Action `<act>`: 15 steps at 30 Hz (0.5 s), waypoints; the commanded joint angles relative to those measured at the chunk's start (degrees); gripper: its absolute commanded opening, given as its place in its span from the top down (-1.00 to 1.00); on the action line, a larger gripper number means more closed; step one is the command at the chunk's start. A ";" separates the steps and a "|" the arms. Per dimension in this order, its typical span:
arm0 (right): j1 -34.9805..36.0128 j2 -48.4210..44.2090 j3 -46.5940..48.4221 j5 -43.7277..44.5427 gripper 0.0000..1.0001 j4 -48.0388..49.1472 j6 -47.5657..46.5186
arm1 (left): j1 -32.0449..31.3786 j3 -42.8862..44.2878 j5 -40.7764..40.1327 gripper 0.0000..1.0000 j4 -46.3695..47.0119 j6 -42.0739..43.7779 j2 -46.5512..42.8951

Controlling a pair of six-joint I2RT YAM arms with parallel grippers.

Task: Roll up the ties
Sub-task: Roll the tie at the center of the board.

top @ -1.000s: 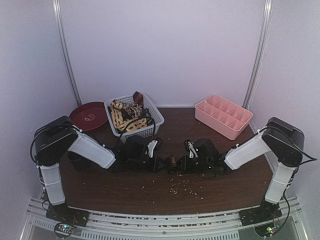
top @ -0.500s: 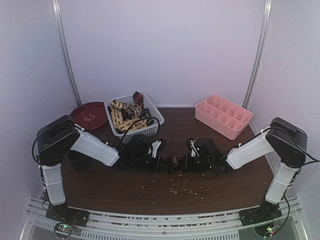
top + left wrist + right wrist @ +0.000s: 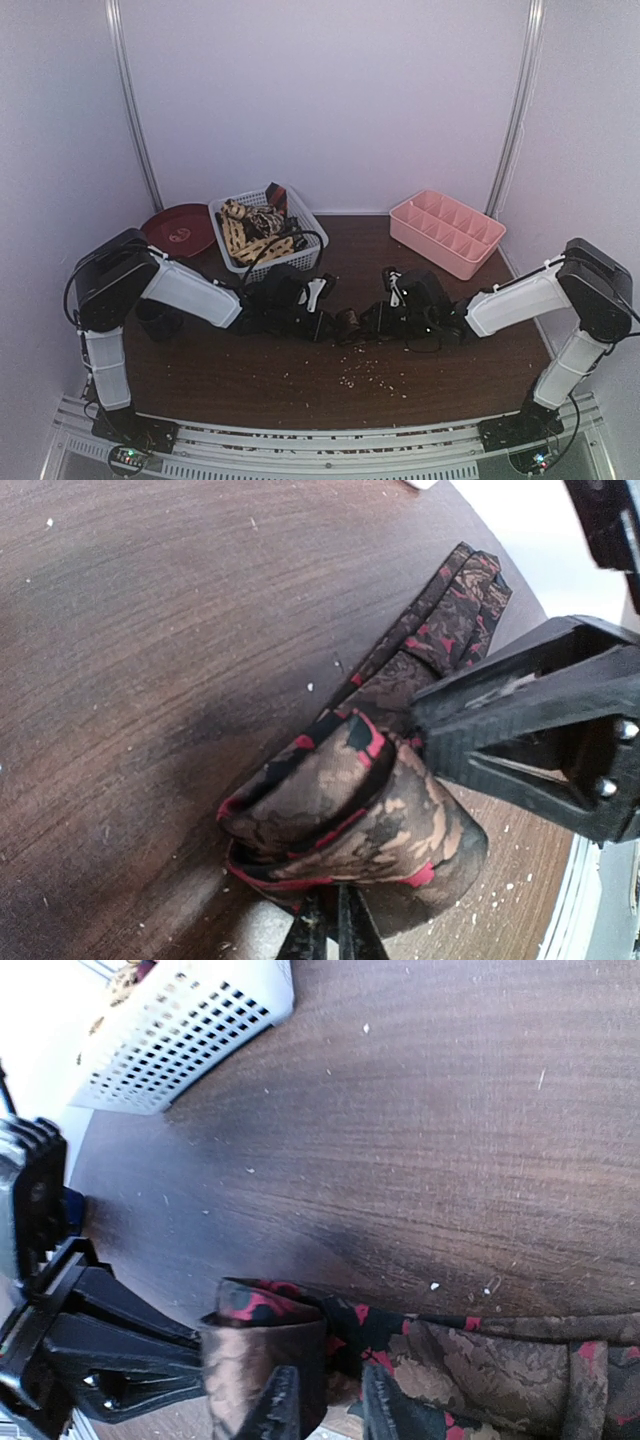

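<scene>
One of the ties (image 3: 350,810), dark brown with red patches, lies partly rolled on the table's middle (image 3: 349,322). Its flat tail (image 3: 450,610) runs away from the roll. My left gripper (image 3: 332,930) meets the roll's lower edge, its jaws almost together, pinching a layer of fabric. From the other side, my right gripper (image 3: 328,1405) has its fingers astride the roll's wall (image 3: 265,1345). In the top view, the left gripper (image 3: 335,325) and right gripper (image 3: 365,325) face each other across the roll. More ties (image 3: 255,230) are piled in the basket.
A white lattice basket (image 3: 318,235) stands at the back left, next to a red plate (image 3: 175,232). At the back right sits a pink divided tray (image 3: 430,245). A small dark mug (image 3: 152,322) is under the left arm. Pale crumbs (image 3: 365,372) dot the near table.
Both wrists have shifted slightly right and back with the roll between them. The left jaws have eased apart a hair.
</scene>
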 commanded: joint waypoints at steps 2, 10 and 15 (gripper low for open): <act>-0.27 -3.82 -2.12 0.75 0.41 0.89 0.09 | -0.27 1.95 -0.74 0.86 0.17 1.08 1.00; -0.21 -3.53 -1.77 -2.33 0.09 2.85 0.05 | -0.33 3.53 -0.63 0.85 0.44 0.81 1.94; -0.24 -1.21 1.01 -2.42 0.11 -0.26 -1.36 | -0.30 4.49 -0.66 0.85 0.34 0.91 2.48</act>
